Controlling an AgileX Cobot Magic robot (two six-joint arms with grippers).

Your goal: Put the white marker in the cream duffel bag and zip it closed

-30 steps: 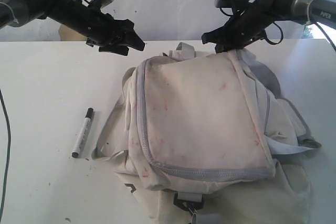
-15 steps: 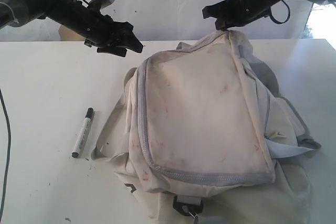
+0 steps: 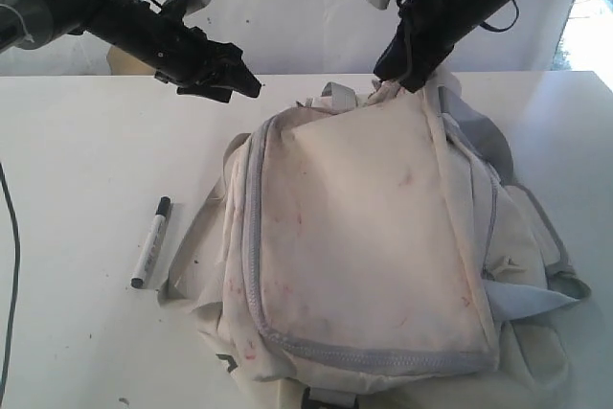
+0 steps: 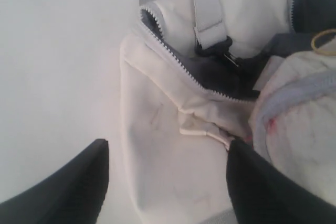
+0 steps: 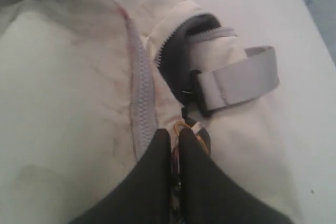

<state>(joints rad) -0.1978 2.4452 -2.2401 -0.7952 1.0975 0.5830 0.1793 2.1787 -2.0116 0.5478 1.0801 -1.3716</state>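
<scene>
Right gripper point(image 5: 175, 137): fingers pressed together on the zip pull point(image 5: 185, 128) at the upper edge of the bag point(image 3: 364, 227) (mouth only partly open). Left gripper point(image 3: 239, 83), upper left: fingers apart, empty. Marker point(image 3: 151, 242) lies lower left on the table point(image 3: 77, 170), beside the bag. Recommend drawing the pull steadily along the zip line, with the fabric taut.

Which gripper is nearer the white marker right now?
Left. The left gripper hovers open above the table, beyond the white marker; the right gripper is farther off, pinching the far edge of the cream duffel bag.
</scene>
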